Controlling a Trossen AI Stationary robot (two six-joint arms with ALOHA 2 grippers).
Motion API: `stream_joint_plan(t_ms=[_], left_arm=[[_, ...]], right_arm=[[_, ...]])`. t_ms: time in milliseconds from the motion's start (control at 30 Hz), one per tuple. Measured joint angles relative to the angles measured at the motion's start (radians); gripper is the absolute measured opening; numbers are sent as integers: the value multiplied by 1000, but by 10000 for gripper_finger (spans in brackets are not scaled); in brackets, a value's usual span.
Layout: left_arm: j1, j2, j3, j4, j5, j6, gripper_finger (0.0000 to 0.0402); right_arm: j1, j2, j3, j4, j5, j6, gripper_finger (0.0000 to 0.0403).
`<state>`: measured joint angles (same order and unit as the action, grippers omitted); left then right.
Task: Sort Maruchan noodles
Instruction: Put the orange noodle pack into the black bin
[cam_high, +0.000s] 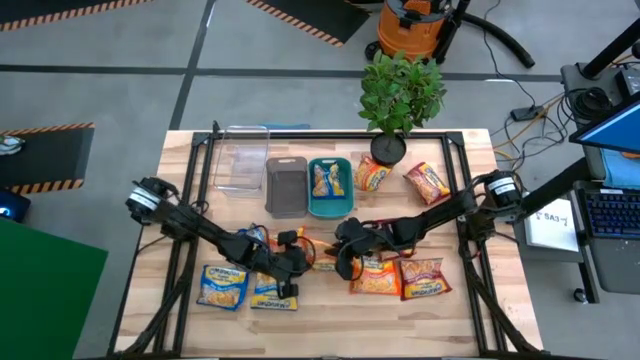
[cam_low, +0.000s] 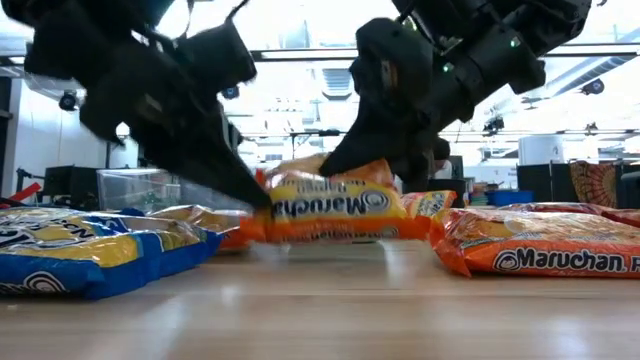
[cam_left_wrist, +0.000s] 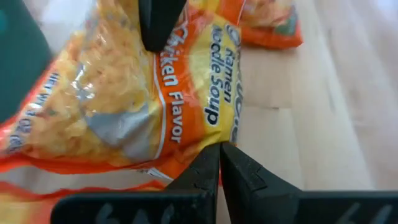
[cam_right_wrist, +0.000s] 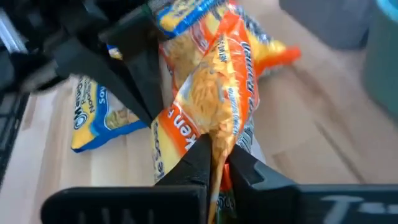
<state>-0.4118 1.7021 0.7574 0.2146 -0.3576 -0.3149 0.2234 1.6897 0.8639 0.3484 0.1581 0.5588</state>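
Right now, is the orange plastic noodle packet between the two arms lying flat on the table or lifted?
Lifted: the orange plastic noodle packet hangs above the wooden table, pinched at opposite ends by both tools.

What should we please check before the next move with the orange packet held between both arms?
1. Right hand shut on the orange packet: ok.
2. Left hand shut on its other edge: ok.
3. Packet off the table: ok in the low view.
4. Teal bin has room: cannot tell; one packet lies inside.
5. Grey bin empty: ok.
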Motion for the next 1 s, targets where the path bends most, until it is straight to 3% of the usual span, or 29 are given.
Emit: stream_joint_plan(t_ms=[133,400,533,733,1000], left_arm=[[-2,-109,-1,-58,0,63,0],[-4,-311,-12,8,-4,199,6],[-3,-364,-48,52,-41,191,27],[6,-365,-146,252,-81,127,95],[8,-227,-238,523,-80,32,216]], right_arm=[[20,-39,0,4,71,-129,9],[124,-78,-1,35,349,-432,8],[162,-79,0,64,392,-529,8],[172,-67,0,86,393,-559,8],[172,-63,0,84,395,-563,8]])
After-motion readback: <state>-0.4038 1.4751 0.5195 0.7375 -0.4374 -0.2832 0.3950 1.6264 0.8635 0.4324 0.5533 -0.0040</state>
